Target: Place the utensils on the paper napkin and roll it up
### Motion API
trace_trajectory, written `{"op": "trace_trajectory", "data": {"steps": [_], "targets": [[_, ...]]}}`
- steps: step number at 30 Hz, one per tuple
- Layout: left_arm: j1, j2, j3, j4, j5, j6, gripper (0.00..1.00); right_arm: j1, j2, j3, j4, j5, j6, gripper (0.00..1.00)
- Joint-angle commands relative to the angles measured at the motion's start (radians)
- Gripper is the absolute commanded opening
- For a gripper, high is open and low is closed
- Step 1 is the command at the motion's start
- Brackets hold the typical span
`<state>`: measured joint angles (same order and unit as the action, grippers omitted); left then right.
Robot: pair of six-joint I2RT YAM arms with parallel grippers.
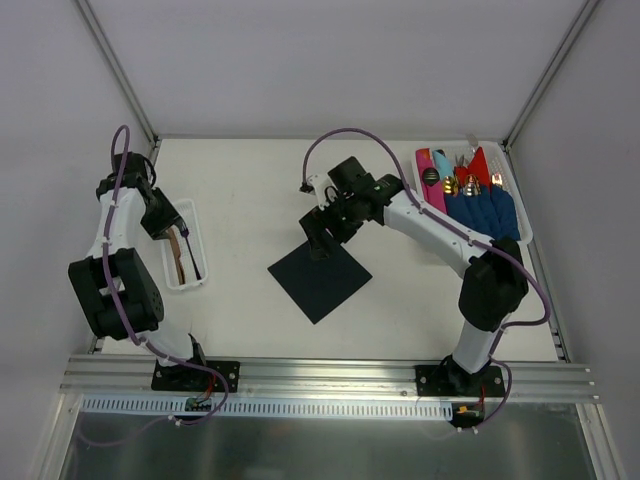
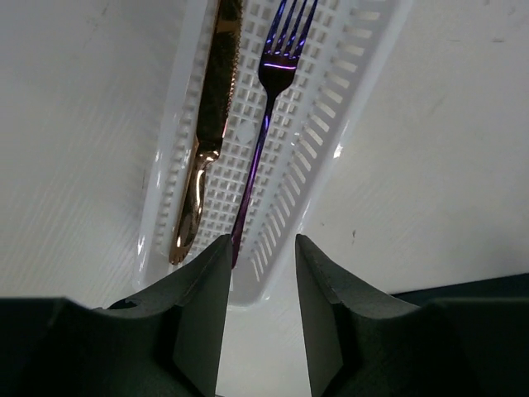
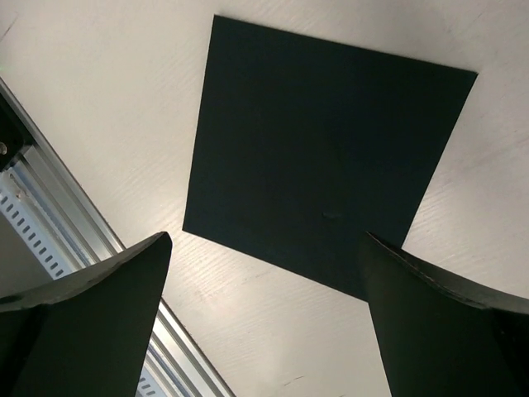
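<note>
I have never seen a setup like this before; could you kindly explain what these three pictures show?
Two robot arms are bolted at a table's near edge. The overhead picture shows both; the other two come from cameras on each wrist. The left tool, open and empty, hovers over a white basket holding a gold knife and a purple fork. The right tool, wide open and empty, hangs above the flat dark paper napkin. At the far right, a tray holds blue rolled napkins and more utensils.
</note>
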<state>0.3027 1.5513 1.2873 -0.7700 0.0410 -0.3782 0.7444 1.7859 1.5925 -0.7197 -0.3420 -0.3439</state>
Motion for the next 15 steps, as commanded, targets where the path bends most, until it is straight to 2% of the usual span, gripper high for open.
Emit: {"op": "trace_trajectory", "data": {"steps": [1,15], "targets": [[0.009,0.061,0.044,-0.025,-0.075,0.03,0.37,-0.016,-0.074,-0.043,-0.021,-0.08,-0.032,0.99],[0.007,0.224,0.02,0.087,-0.018,0.044,0.35,-0.066,-0.095,-0.147,-0.038,-0.19,-0.04,0.99]]}}
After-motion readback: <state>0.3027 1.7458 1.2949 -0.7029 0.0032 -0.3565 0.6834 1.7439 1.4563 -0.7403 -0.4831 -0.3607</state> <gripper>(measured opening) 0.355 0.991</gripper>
